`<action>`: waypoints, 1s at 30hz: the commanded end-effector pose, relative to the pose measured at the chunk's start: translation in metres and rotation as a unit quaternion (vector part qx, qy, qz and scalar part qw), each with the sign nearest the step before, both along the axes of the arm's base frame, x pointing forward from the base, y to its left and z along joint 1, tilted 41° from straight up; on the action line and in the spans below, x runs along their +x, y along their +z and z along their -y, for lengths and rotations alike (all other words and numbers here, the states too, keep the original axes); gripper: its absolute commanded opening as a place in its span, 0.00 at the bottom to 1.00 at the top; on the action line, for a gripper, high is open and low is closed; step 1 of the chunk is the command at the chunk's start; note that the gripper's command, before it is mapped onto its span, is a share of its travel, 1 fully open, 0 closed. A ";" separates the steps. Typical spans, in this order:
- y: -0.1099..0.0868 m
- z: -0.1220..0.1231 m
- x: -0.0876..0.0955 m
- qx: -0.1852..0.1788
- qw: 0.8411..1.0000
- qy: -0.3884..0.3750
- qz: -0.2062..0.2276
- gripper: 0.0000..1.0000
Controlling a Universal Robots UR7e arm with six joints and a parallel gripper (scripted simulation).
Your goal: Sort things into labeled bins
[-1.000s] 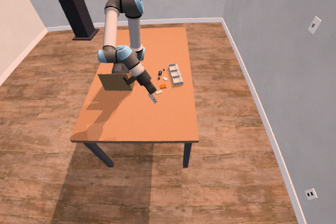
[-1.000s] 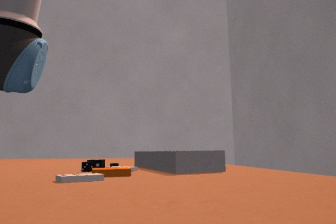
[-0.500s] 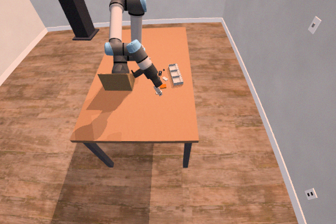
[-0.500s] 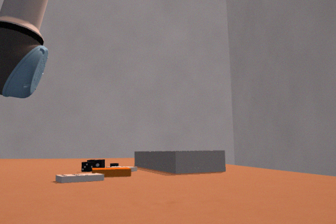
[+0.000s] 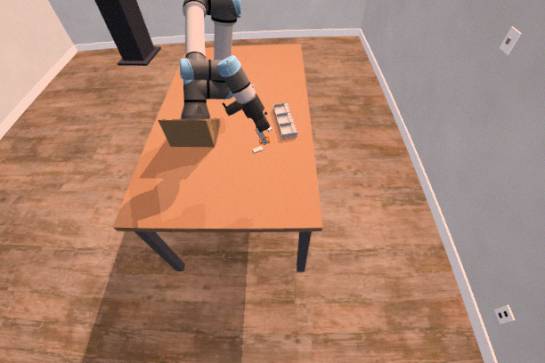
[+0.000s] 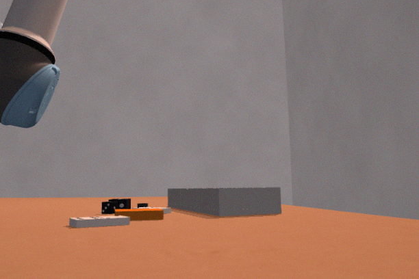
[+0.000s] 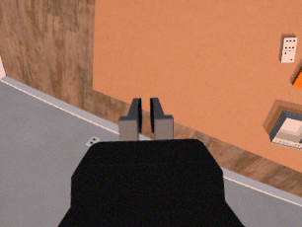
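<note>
Evidently the gripper [image 5: 264, 142] [image 7: 145, 109] is only slightly open, with nothing between its fingertips.

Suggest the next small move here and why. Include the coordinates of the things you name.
Probably swing the gripper [image 5: 264, 142] [image 7: 145, 109] toward the white domino [image 5: 257, 149] [image 6: 99, 221] [image 7: 288, 49] and open it wider: nothing sits between the narrowly parted fingers, and the domino lies outside the bins [image 5: 296, 135] [image 6: 250, 202] [image 7: 287, 145], off to one side in the wrist view.
</note>
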State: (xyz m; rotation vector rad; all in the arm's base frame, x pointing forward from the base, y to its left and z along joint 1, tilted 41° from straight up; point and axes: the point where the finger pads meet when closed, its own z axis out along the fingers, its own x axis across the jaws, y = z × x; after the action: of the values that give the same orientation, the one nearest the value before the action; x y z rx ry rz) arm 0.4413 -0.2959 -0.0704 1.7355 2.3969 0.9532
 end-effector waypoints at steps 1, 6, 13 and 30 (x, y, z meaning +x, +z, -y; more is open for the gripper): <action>0.009 -0.012 0.001 0.016 1.000 0.001 -0.019 0.31; 0.026 -0.039 0.001 0.023 0.999 0.002 -0.029 0.31; 0.046 -0.075 -0.001 0.043 0.997 0.004 -0.059 0.31; 0.084 -0.138 -0.013 0.077 0.989 0.009 -0.123 0.31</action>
State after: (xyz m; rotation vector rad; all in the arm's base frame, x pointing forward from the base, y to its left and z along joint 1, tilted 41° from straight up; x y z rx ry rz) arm 0.4335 -0.1825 -0.0029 1.9559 2.5248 1.0055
